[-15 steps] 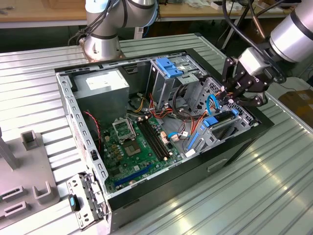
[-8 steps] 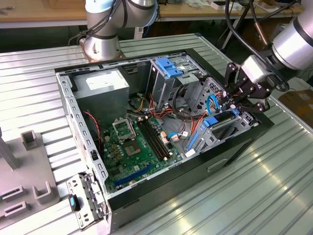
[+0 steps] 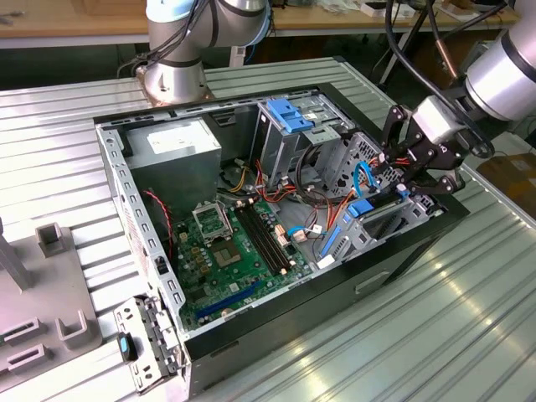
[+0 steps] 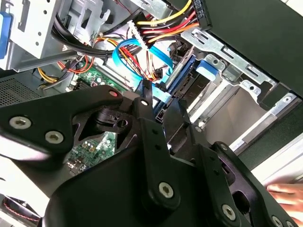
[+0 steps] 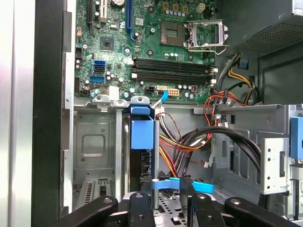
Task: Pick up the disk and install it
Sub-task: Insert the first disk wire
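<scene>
First wrist view: the grey-metal, blue-railed disk (image 5: 142, 132) stands on edge inside the silver sheet-metal drive cage (image 5: 94, 142), its long axis running straight away from my black gripper (image 5: 166, 201). Fingers (image 5: 142, 208) parted, pinching nothing I can see; one sits at the disk's near end.

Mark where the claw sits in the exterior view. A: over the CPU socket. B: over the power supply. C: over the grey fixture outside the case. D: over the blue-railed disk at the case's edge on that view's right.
D: the claw hangs just above the disk, at the edge of the case on the exterior view's right.
</scene>
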Controlling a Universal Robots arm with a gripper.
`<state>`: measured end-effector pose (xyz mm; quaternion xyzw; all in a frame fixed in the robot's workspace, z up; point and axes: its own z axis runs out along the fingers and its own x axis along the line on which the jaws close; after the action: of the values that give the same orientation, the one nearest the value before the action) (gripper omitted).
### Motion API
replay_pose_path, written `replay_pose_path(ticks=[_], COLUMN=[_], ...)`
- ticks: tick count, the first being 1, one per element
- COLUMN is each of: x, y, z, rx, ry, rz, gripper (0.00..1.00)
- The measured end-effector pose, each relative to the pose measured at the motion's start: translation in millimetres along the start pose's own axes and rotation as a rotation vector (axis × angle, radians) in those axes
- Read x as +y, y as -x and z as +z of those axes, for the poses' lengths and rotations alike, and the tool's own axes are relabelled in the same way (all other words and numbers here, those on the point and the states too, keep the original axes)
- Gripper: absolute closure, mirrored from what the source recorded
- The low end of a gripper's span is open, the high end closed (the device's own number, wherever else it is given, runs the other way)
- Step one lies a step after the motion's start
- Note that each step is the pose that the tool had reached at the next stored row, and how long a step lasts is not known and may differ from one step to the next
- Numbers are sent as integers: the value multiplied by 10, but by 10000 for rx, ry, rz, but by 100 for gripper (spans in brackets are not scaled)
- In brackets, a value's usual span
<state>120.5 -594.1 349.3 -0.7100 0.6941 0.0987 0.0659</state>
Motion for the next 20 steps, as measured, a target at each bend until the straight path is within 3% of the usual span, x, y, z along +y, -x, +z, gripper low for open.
replay_pose_path(ticks=[5, 6, 8, 13, 20], x=[-1, -3, -5, -6, -6], y=[-3, -16, -24, -24, -17], z=[15, 65, 101, 124, 124], rx=[22, 16, 6, -209, -258], ry=[0, 0, 0, -3, -4], rz=[1, 1, 0, -11, -13], gripper=[63, 63, 63, 63, 63])
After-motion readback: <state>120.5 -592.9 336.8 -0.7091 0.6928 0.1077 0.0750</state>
